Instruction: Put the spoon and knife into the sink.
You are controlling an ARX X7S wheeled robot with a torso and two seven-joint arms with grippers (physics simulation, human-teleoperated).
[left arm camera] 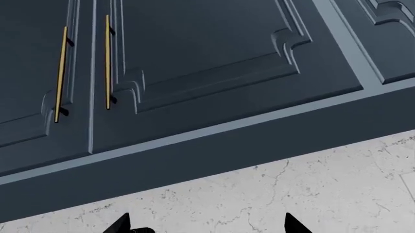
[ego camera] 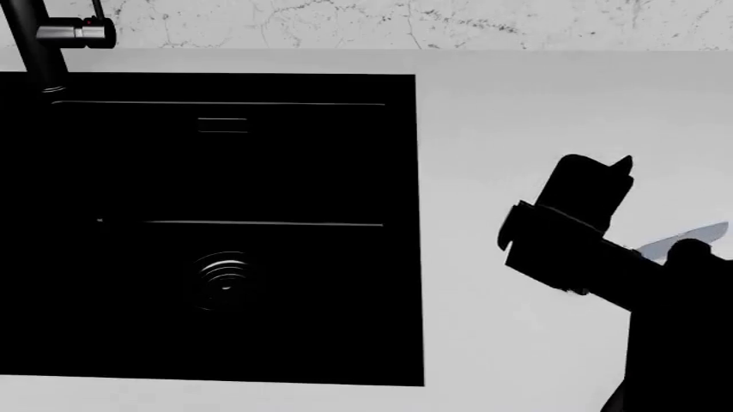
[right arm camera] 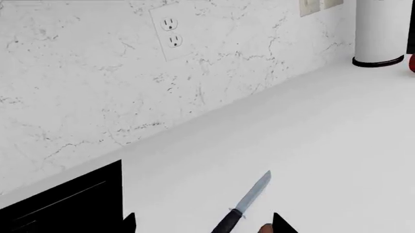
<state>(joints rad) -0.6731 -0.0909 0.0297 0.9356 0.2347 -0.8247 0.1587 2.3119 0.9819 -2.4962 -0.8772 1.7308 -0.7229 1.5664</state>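
The knife point(right arm camera: 251, 195) lies on the white counter, its silver blade pointing toward the backsplash and its black handle running between the fingertips of my open right gripper point(right arm camera: 206, 226). A small reddish-brown bit of the spoon point(right arm camera: 265, 229) shows beside the handle, close to one fingertip. In the head view only the knife blade point(ego camera: 691, 239) shows, past my dark right arm point(ego camera: 567, 232). The black sink point(ego camera: 287, 172) with its round drain point(ego camera: 223, 279) sits left of the arm; a corner of the sink point(right arm camera: 65, 208) also shows in the right wrist view. My left gripper point(left arm camera: 207, 228) is open and empty, facing the marble backsplash and the cabinets above it.
A dark faucet point(ego camera: 46, 43) stands at the sink's back left corner. On the backsplash there is an outlet point(right arm camera: 170, 31), and a white cylinder point(right arm camera: 379, 29) and a red object point(right arm camera: 411, 63) stand farther along the counter. Dark cabinet doors with gold handles point(left arm camera: 61, 73) face the left gripper.
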